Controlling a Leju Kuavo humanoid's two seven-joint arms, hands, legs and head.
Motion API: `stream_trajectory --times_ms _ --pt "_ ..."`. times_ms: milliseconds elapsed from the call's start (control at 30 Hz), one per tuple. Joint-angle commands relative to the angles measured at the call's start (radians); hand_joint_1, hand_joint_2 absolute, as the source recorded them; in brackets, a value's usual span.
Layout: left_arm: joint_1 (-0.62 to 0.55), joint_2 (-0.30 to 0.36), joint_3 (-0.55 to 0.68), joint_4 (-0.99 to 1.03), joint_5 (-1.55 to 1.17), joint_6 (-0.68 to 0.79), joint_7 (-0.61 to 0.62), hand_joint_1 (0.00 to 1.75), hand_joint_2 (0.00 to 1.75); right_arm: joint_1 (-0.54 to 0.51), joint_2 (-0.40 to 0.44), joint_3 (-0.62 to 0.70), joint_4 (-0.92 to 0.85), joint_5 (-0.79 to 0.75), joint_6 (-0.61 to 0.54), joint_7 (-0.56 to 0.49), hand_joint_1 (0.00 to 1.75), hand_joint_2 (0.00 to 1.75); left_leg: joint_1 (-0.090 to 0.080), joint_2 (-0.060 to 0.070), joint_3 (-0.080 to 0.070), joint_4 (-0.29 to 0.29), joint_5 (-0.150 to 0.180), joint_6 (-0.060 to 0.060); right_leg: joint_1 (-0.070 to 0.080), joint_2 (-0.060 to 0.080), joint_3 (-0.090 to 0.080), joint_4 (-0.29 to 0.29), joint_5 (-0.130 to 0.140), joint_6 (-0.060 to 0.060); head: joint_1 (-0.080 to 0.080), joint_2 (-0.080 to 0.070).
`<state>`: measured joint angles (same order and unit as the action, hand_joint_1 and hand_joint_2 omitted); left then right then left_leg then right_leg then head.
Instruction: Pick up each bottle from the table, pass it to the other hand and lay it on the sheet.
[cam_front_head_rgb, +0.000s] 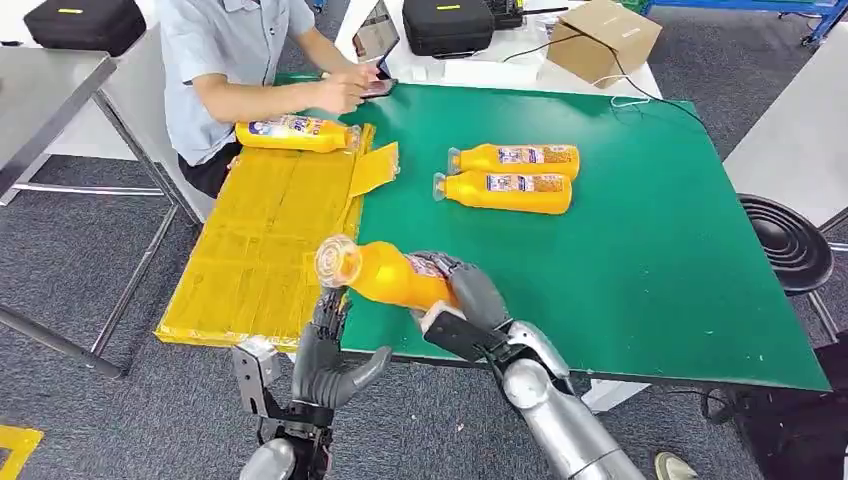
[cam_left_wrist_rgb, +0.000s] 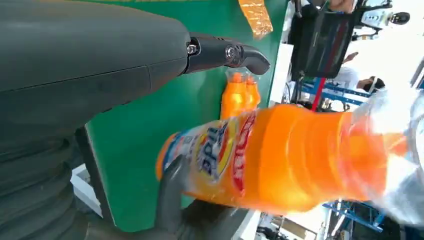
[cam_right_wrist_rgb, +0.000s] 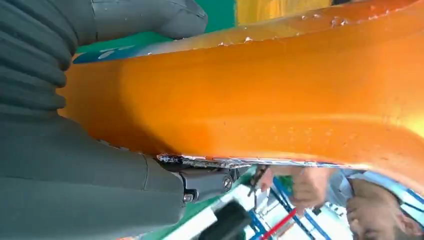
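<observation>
While gripped, bottle (cam_front_head_rgb: 385, 273) in right hand (cam_front_head_rgb: 468, 300).

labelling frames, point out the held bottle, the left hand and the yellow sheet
held bottle (cam_front_head_rgb: 385, 273), head view, on its orange body
left hand (cam_front_head_rgb: 328, 358), head view, on the palm below the bottle's cap end
yellow sheet (cam_front_head_rgb: 262, 250), head view, on a bare middle part
</observation>
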<state>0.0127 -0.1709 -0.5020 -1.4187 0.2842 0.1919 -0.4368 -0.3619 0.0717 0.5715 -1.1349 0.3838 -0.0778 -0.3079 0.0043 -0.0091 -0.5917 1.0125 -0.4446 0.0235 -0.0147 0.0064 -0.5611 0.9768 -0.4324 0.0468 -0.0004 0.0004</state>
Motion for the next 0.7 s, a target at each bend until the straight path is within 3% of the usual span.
stream_trajectory --times_ms 33,500,600,700 --pt "-0.059 0.022 -0.019 0.055 0.092 -0.065 0.016 0.00 1.75 -0.055 0.040 0.108 0.063 -0.039 0.026 -0.056 1.75 1.75 0.000 0.002 0.003 -0.001 -0.001 -0.002 0.001 0.001 0.002 0.000 0.000 -0.002 0.000 0.000" --pt "-0.055 0.007 0.045 -0.023 0.129 0.031 -0.039 0.00 1.75 -0.041 0.047 0.171 0.019 -0.069 0.064 -0.090 1.75 1.75 0.000 0.001 0.000 0.000 0.000 -0.001 0.001 0.001 0.000 0.001 0.000 -0.002 0.000 0.000" --pt "-0.044 0.001 0.053 -0.063 0.051 0.139 -0.134 0.00 1.75 -0.042 0.051 0.195 0.045 -0.077 0.073 -0.090 1.75 1.75 0.001 0.002 0.002 0.000 -0.001 -0.001 0.001 0.001 0.001 0.000 -0.001 -0.002 0.000 0.000" --pt "-0.047 0.004 0.049 -0.071 0.056 0.154 -0.124 0.00 1.75 -0.038 0.061 0.218 0.061 -0.078 0.077 -0.092 1.75 1.75 0.001 0.002 0.001 0.000 -0.001 -0.001 0.001 0.001 0.001 0.000 0.000 -0.002 0.000 0.000"
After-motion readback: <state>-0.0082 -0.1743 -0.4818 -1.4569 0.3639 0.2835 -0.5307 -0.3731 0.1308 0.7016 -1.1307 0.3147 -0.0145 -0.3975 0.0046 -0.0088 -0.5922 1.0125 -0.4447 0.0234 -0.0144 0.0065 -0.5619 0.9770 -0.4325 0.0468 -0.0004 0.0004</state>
